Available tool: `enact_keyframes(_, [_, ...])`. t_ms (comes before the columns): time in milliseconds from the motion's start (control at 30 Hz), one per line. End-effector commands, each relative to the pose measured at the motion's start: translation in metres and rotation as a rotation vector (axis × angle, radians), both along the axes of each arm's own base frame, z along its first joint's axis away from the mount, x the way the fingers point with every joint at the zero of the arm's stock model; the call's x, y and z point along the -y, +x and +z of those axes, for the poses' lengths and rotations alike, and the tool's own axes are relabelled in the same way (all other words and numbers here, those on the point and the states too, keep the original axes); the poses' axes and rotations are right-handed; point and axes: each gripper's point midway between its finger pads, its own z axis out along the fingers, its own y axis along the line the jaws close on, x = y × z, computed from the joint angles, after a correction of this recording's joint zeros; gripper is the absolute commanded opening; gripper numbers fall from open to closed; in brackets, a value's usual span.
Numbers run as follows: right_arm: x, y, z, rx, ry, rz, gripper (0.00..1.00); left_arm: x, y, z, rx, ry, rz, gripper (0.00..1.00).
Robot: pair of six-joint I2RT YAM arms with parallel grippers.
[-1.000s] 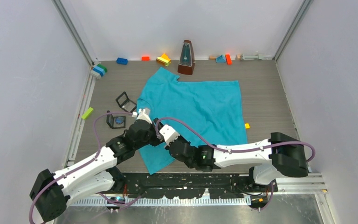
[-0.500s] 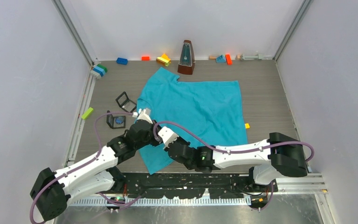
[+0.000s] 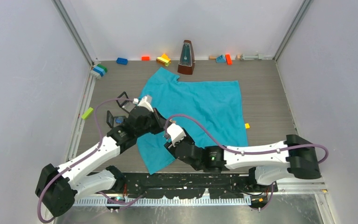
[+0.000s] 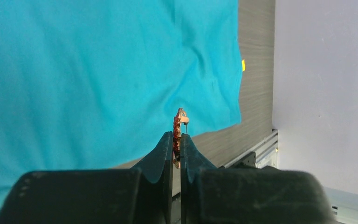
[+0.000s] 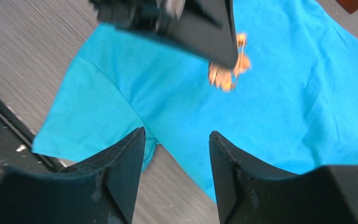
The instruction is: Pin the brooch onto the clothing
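The small orange-gold metal brooch (image 4: 179,127) sits pinched edge-on between the closed fingers of my left gripper (image 4: 176,136), its upper part poking out past the tips with a thin pin showing at its side. In my right wrist view it is blurred. It hangs over the near-left part of the teal-blue short-sleeved T-shirt of soft fabric (image 3: 200,107), which lies spread out flat on the grey wood-grain table (image 3: 270,93), lightly creased, one corner reaching toward me
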Motion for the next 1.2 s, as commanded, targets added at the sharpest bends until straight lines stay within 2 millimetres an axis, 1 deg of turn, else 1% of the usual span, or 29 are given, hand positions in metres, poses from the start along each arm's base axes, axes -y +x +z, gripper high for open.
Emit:
enact_keyframes(0, [0.007,-0.011,0.026,-0.081,0.149,-0.002,0.62,-0.009,0.022,0.032,0.104,0.013,-0.069,0.0])
enact_keyframes(33, [0.007,-0.013,0.03,-0.112,0.178,0.01,0.67,-0.013,0.026,0.035,0.103,0.003,-0.081,0.0])
enact_keyframes(67, [0.012,-0.008,0.029,-0.138,0.188,-0.006,0.69,-0.017,0.03,0.038,0.103,-0.006,-0.093,0.0])
enact_keyframes(100, [0.01,-0.013,0.033,-0.184,0.22,0.03,0.73,-0.022,0.033,0.042,0.105,-0.011,-0.107,0.0])
enact_keyframes(133, [0.014,-0.005,0.031,-0.217,0.24,0.013,0.75,-0.026,0.035,0.046,0.11,-0.016,-0.126,0.0])
enact_keyframes(167, [0.012,-0.009,0.036,-0.266,0.277,0.057,0.76,-0.029,0.036,0.05,0.117,-0.016,-0.149,0.0])
enact_keyframes(200, [0.015,-0.003,0.034,-0.323,0.315,0.064,0.78,-0.032,0.035,0.054,0.129,-0.009,-0.186,0.0])
enact_keyframes(233, [0.019,-0.002,0.038,-0.345,0.35,0.071,0.78,-0.032,0.032,0.062,0.147,-0.018,-0.233,0.0])
enact_keyframes(267, [0.022,0.005,0.049,-0.377,0.423,0.08,0.8,-0.033,0.03,0.069,0.179,-0.021,-0.27,0.0])
enact_keyframes(300, [0.024,0.008,0.051,-0.392,0.457,0.089,0.8,-0.031,0.026,0.078,0.219,-0.024,-0.315,0.0])
enact_keyframes(333, [0.031,0.013,0.06,-0.422,0.513,0.093,0.82,-0.029,0.021,0.085,0.258,-0.025,-0.361,0.0])
enact_keyframes(367, [0.031,0.015,0.066,-0.439,0.573,0.107,0.83,-0.027,0.015,0.092,0.301,-0.027,-0.413,0.0])
enact_keyframes(400, [0.037,0.019,0.077,-0.45,0.621,0.13,0.84,-0.024,0.007,0.098,0.34,-0.036,-0.47,0.0])
enact_keyframes(433, [0.04,0.022,0.082,-0.472,0.673,0.146,0.84,-0.022,-0.001,0.104,0.382,-0.044,-0.524,0.0])
enact_keyframes(500, [0.045,0.023,0.098,-0.488,0.757,0.177,0.85,-0.019,-0.017,0.113,0.453,-0.066,-0.621,0.0])
enact_keyframes(533, [0.047,0.022,0.106,-0.486,0.789,0.195,0.86,-0.017,-0.027,0.118,0.482,-0.094,-0.676,0.0])
enact_keyframes(600, [0.049,0.018,0.12,-0.51,0.856,0.24,0.86,-0.014,-0.039,0.125,0.517,-0.13,-0.734,0.0])
enact_keyframes(667, [0.047,0.011,0.138,-0.526,0.92,0.31,0.86,-0.013,-0.048,0.133,0.547,-0.166,-0.775,0.0])
enact_keyframes(700, [0.046,0.005,0.144,-0.557,0.94,0.341,0.85,-0.012,-0.052,0.137,0.56,-0.184,-0.792,0.0])
enact_keyframes(733, [0.045,0.003,0.152,-0.551,0.96,0.368,0.85,-0.011,-0.056,0.138,0.57,-0.202,-0.81,0.0])
enact_keyframes(767, [0.044,-0.001,0.155,-0.576,0.975,0.386,0.83,-0.01,-0.06,0.142,0.579,-0.223,-0.829,0.0])
enact_keyframes(867, [0.043,-0.004,0.167,-0.595,1.014,0.402,0.77,-0.006,-0.071,0.146,0.59,-0.272,-0.878,0.0])
enact_keyframes(1000, [0.04,-0.001,0.173,-0.613,1.054,0.4,0.67,0.0,-0.084,0.145,0.594,-0.291,-0.931,0.0])
enact_keyframes(1033, [0.038,0.0,0.171,-0.623,1.055,0.399,0.65,0.0,-0.087,0.145,0.594,-0.293,-0.939,0.0])
enact_keyframes(1133, [0.034,-0.001,0.171,-0.65,1.068,0.417,0.55,0.001,-0.088,0.146,0.603,-0.291,-0.938,0.0])
enact_keyframes(1167, [0.033,-0.001,0.169,-0.658,1.067,0.419,0.54,0.001,-0.088,0.146,0.603,-0.291,-0.937,0.0])
